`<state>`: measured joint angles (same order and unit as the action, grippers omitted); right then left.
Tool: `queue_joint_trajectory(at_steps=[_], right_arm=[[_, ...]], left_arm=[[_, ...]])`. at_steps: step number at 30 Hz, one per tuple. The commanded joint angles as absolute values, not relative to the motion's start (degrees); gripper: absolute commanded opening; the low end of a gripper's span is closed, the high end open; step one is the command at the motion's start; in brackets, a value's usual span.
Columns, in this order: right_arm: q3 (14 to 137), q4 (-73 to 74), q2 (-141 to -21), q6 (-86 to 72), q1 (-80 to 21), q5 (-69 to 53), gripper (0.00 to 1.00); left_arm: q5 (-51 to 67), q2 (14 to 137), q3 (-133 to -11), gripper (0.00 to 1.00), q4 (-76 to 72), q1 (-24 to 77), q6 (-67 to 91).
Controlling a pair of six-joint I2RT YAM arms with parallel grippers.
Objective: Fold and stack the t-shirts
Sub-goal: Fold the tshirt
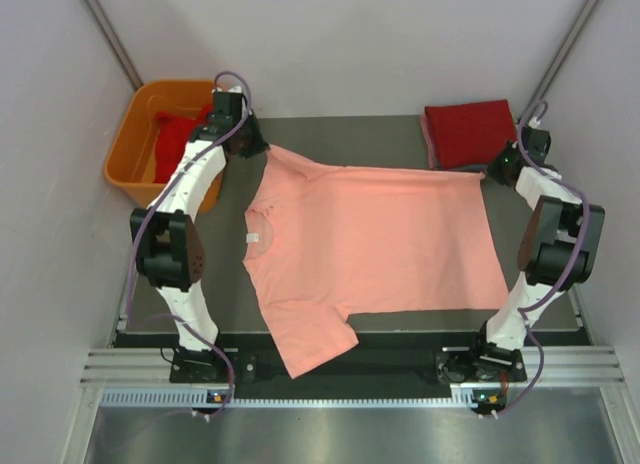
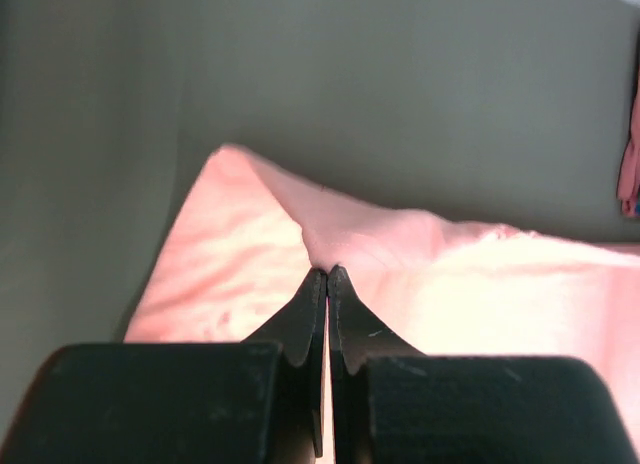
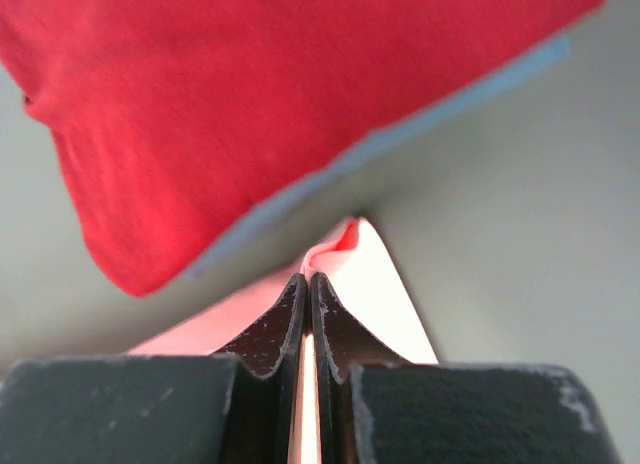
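A salmon-pink t-shirt (image 1: 370, 239) lies spread flat on the dark table, its neck label (image 1: 254, 238) to the left and one sleeve hanging over the near edge. My left gripper (image 1: 258, 150) is shut on the shirt's far left sleeve (image 2: 290, 234), pinching a fold between its fingertips (image 2: 327, 274). My right gripper (image 1: 497, 170) is shut on the shirt's far right hem corner (image 3: 375, 274). A folded red t-shirt (image 1: 470, 132) lies at the far right corner, just beyond the right gripper; it also fills the top of the right wrist view (image 3: 250, 94).
An orange tub (image 1: 130, 149) holding red cloth (image 1: 178, 134) stands off the table's far left corner, beside the left arm. The table (image 1: 350, 132) shows bare at the back between the grippers. A metal rail (image 1: 340, 369) runs along the near edge.
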<state>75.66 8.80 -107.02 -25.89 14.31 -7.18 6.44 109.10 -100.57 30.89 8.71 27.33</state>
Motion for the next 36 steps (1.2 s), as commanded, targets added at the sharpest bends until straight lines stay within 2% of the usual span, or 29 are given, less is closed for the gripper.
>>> queue_joint_trajectory(at_steps=[1, 6, 18, 28, 36], right_arm=[[73.83, 9.32, -103.27, -25.05, 15.29, -6.15, 0.00], [73.48, 11.77, -103.62, -25.05, 15.38, -4.57, 0.00], [70.58, 15.99, -103.45, -23.64, 15.47, -1.67, 0.00], [68.99, 14.94, -103.36, -24.17, 15.47, -1.93, 0.00], [69.61, 16.43, -103.88, -23.82, 15.56, -0.26, 0.00]], left_arm=[[6.33, 101.61, -95.64, 0.00, 33.84, 8.53, 28.74], [7.21, 94.93, -89.22, 0.00, 35.15, 8.53, 29.97], [10.10, 80.78, -64.98, 0.00, 36.21, 9.49, 30.23], [14.85, 76.65, -56.79, 0.00, 35.51, 10.54, 35.58], [3.35, 76.47, -54.31, 0.00, 38.93, 14.32, 35.07]])
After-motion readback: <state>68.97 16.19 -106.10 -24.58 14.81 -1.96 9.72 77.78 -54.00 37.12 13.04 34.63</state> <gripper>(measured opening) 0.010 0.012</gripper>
